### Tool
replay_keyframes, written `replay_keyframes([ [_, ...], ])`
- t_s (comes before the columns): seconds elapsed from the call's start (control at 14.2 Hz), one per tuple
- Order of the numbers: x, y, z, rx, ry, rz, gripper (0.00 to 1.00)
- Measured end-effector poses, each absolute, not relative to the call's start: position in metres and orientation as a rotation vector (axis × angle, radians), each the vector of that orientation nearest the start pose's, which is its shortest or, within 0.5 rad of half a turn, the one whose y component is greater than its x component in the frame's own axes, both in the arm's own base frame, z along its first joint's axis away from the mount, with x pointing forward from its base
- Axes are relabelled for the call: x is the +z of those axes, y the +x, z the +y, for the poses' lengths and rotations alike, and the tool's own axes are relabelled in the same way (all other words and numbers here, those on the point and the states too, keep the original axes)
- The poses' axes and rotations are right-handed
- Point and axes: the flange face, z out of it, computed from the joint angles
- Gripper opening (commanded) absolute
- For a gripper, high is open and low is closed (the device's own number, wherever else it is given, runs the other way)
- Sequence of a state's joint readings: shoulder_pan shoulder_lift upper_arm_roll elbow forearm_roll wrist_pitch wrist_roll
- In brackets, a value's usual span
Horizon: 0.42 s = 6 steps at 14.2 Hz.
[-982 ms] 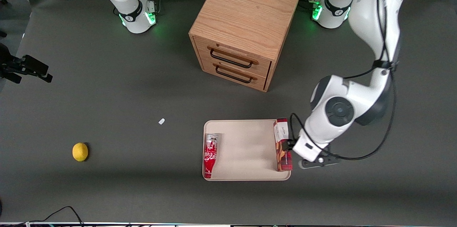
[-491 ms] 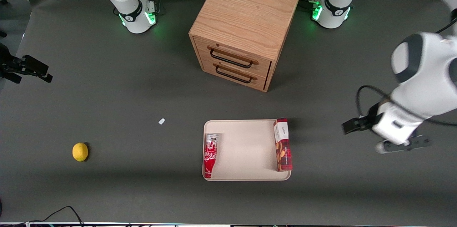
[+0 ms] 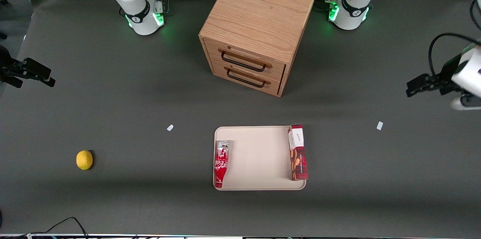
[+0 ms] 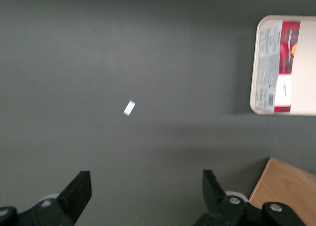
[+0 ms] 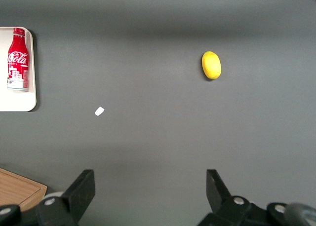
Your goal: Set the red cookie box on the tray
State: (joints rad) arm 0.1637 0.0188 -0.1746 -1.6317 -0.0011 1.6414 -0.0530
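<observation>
The red cookie box (image 3: pixel 297 152) lies flat on the beige tray (image 3: pixel 259 156), along the tray's edge toward the working arm's end; its white end panel is the end farther from the front camera. Nothing touches it. The left wrist view shows the box (image 4: pixel 279 63) resting inside the tray's rim (image 4: pixel 306 63). My gripper (image 3: pixel 413 86) hangs open and empty above the bare table, well off the tray toward the working arm's end. In the left wrist view the gripper (image 4: pixel 145 181) has its two fingers spread wide over grey mat.
A red soda can (image 3: pixel 221 164) lies on the tray's edge toward the parked arm's end. The wooden two-drawer cabinet (image 3: pixel 259 28) stands farther from the front camera than the tray. White scraps (image 3: pixel 380 125) (image 3: pixel 170 127) and a lemon (image 3: pixel 84 160) lie on the mat.
My gripper has let go of the cookie box and drawn away toward the working arm's end, farther from the front camera. The box stays where it was on the tray.
</observation>
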Motion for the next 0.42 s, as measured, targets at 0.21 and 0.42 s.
replay_keyframes([
  [0.21, 0.619, 0.538, -0.001, 0.029, -3.134, -0.034, 1.00],
  [0.42, 0.636, 0.525, -0.002, 0.010, -3.129, -0.001, 1.00],
])
